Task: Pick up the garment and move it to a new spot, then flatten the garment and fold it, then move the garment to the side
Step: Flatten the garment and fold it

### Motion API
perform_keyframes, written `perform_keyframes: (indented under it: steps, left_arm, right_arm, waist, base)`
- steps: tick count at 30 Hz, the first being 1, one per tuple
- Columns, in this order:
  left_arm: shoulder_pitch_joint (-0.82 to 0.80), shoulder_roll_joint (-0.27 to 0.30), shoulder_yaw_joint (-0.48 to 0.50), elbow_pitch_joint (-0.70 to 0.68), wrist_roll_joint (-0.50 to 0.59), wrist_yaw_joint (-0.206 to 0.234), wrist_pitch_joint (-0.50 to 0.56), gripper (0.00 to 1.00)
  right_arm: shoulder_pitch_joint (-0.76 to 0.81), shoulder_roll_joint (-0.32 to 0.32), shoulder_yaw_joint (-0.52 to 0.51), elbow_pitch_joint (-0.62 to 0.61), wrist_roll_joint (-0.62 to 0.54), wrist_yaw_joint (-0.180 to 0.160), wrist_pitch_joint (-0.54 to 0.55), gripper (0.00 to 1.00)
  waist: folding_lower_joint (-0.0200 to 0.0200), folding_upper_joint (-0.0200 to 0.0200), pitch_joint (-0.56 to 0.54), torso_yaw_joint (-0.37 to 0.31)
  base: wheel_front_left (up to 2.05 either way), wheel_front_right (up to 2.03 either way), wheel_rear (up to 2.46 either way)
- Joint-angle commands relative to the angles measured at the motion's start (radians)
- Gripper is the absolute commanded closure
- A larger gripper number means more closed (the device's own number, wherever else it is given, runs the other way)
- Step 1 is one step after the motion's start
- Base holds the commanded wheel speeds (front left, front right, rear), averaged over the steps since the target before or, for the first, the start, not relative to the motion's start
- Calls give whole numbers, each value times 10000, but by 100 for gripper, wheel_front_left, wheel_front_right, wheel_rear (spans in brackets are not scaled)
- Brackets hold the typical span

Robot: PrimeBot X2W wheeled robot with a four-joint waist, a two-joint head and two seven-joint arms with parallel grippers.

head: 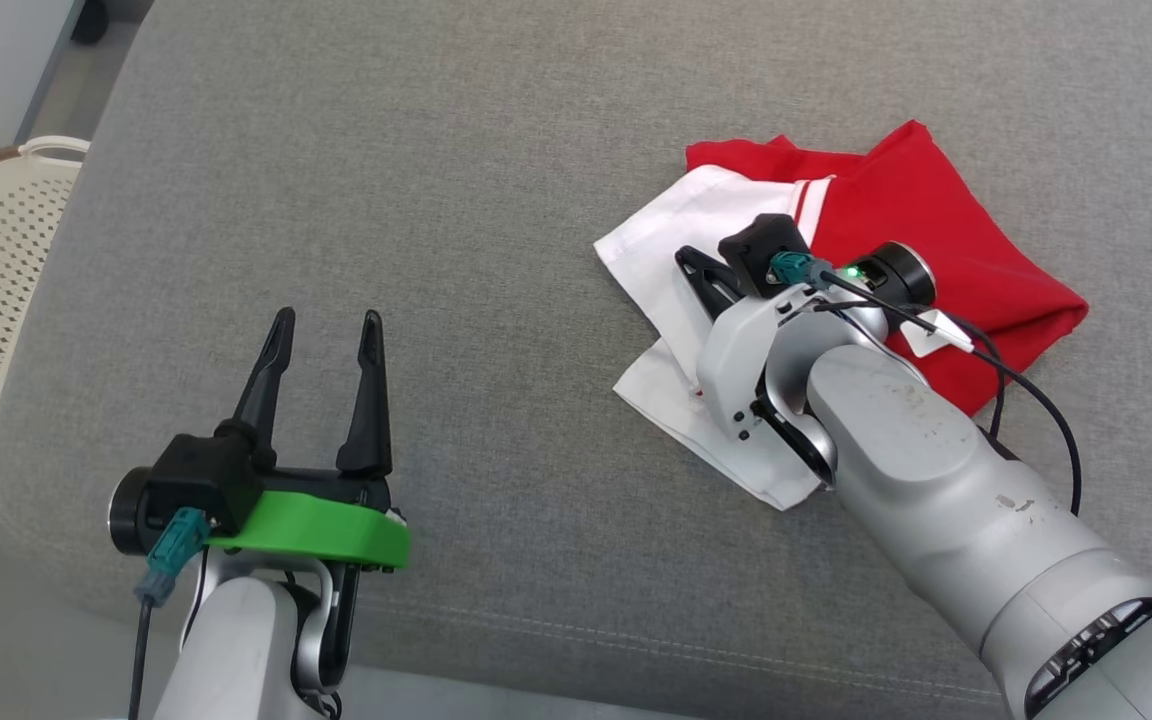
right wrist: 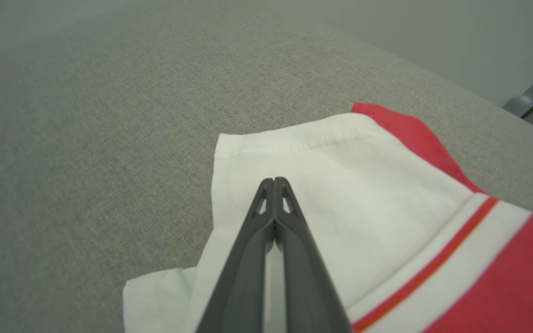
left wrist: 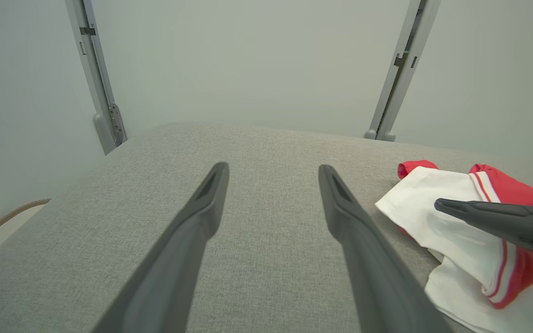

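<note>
Right wrist view shows me right claw [right wrist: 273,180] pressed together over garment [right wrist: 350,185]; head view adds left claw [head: 328,320], spread.

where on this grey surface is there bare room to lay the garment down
Free: the wide grey surface stretch between the left gripper and the garment, and the far band beyond the garment's top edge. Crowded: the right side, where the right gripper hangs over the white cloth.
</note>
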Motion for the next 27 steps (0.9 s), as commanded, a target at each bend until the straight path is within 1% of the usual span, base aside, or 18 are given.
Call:
perform_keyframes:
  steps: [1,5,8,11,12,13,14,15,17,20,24,25,27]
  left_arm:
    - [22,-50,70,-28,95,-40,-34,0]
    - [47,-84,212,-7,270,-124,-34,0]
    - [143,-87,341,-27,344,-149,-34,0]
    - [232,-66,476,-74,469,-183,-34,0]
    - [299,-32,544,-94,509,-197,-34,0]
    - [343,-5,572,-105,556,-189,-34,0]
    - [377,11,589,-109,575,-201,-34,0]
    - [400,39,610,-113,597,-199,-33,0]
    - [435,113,666,-113,649,-193,-33,0]
    - [511,222,731,-86,698,-207,-23,0]
    - [678,329,796,-53,744,-156,-23,0]
    - [678,329,796,-53,744,-156,-23,0]
    - [760,380,815,-41,745,-121,-22,0]
  right_arm:
    - [-130,-37,-42,-34,76,-14,-156,100]
    - [1,-115,-509,-253,370,-14,-828,100]
    - [401,-261,-1008,-707,665,-14,-1239,100]
    - [942,-450,-1495,-1551,862,-14,-1438,100]
    - [1430,-592,-1797,-2332,905,-13,-1493,100]
    - [1674,-693,-2057,-2928,855,-13,-1500,64]
    - [1998,-772,-2316,-3517,782,-13,-1501,12]
    - [2391,-817,-2571,-4071,710,-13,-1489,0]
    - [3132,-850,-3086,-5169,472,-13,-1485,0]
    - [4069,-800,-3793,-6412,129,-13,-1488,0]
    - [5150,-686,-4421,-7561,-317,-11,-1482,0]
    - [5150,-686,-4421,-7561,-317,-11,-1482,0]
    - [5639,-666,-4587,-7914,-553,-11,-1482,0]
  waist:
    - [0,0,-38,-196]
    - [0,0,-180,-448]
    - [0,0,-338,-659]
    - [0,0,-482,-897]
    - [0,0,-571,-1073]
    - [0,0,-602,-1168]
    - [0,0,-633,-1265]
    - [0,0,-661,-1355]
    - [0,0,-732,-1542]
    - [0,0,-849,-1797]
    - [0,0,-1060,-2108]
    - [0,0,-1060,-2108]
    - [0,0,-1196,-2242]
  base:
    - [0,0,0]
    - [0,0,0]
    - [0,0,0]
    - [0,0,0]
    - [0,0,0]
    - [0,0,0]
    - [0,0,0]
    - [0,0,0]
    - [0,0,0]
    - [0,0,0]
    - [0,0,0]
    - [0,0,0]
    - [0,0,0]
